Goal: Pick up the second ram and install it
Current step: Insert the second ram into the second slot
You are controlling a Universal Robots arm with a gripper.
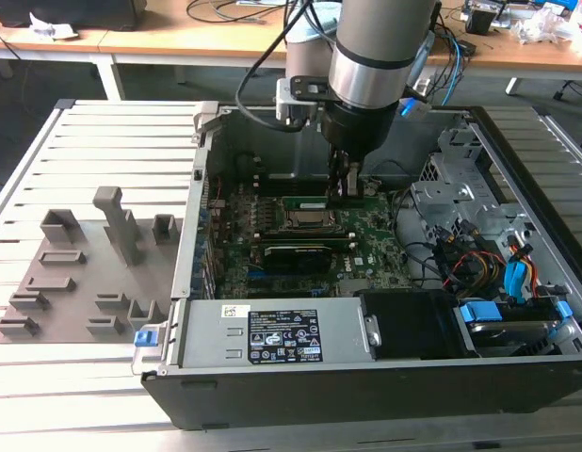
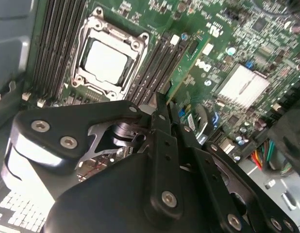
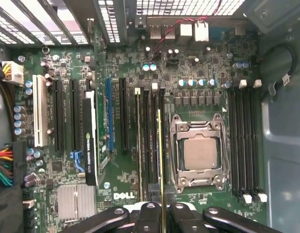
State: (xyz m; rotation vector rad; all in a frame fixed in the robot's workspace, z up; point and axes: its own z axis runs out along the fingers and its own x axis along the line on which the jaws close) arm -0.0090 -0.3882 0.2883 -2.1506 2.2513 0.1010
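Reaching down into the open computer case (image 1: 517, 151), the hand (image 1: 346, 185) grips the second ram (image 3: 160, 160) edge-on between its closed fingers (image 3: 149, 219). In the first wrist view the green stick stands upright over the dark memory slots (image 3: 149, 141) just beside the CPU socket (image 3: 199, 154); whether it is seated I cannot tell. The grey holder tray (image 1: 79, 282) lies on the table (image 1: 103, 141), at the exterior view's left of the case.
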